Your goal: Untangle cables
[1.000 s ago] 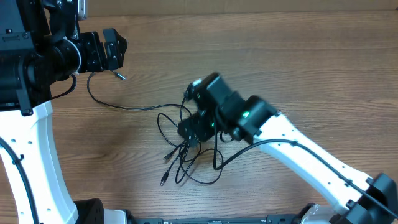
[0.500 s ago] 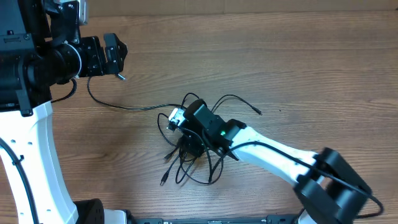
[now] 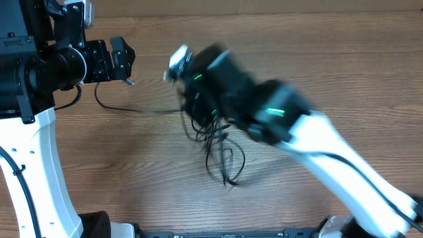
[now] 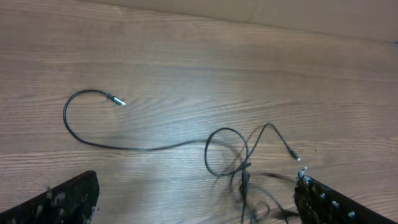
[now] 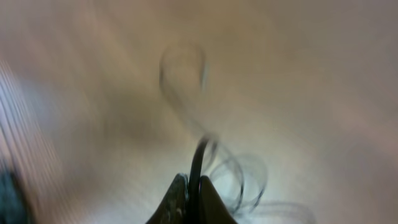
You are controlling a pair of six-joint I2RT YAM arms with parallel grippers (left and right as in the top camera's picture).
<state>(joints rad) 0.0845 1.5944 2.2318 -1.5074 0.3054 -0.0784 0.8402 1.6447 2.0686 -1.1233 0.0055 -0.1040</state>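
The wooden surface (image 3: 317, 53) fills every view. Across it from my lower right reaches the white right arm (image 3: 330, 145), smeared with motion blur in the overhead view, its dark wrist end sitting over the middle of the surface. The left arm (image 3: 39, 152) stands at the left edge, with its black head near the upper left corner.

The left gripper (image 3: 125, 58) points out over the surface and holds nothing; in its wrist view the two fingers (image 4: 62, 202) sit at opposite bottom corners, spread wide. The right gripper (image 5: 193, 190) is pinched tight on a thin black cord that rises from between its fingertips. That view is badly blurred, but I make out faint loops beyond the grip.

The cables (image 3: 221, 149) hang as a loose bunch of loops from under the right wrist, near the centre of the surface. I cannot tell whether their lower end touches the wood.

One long strand (image 4: 143, 147) runs left from the bunch, lies flat, and curls back in a hook near the left gripper. Its plug tip (image 4: 118, 101) rests on the surface, apart from that gripper. A second plug tip (image 4: 292, 155) lies just to the right of the bunch.
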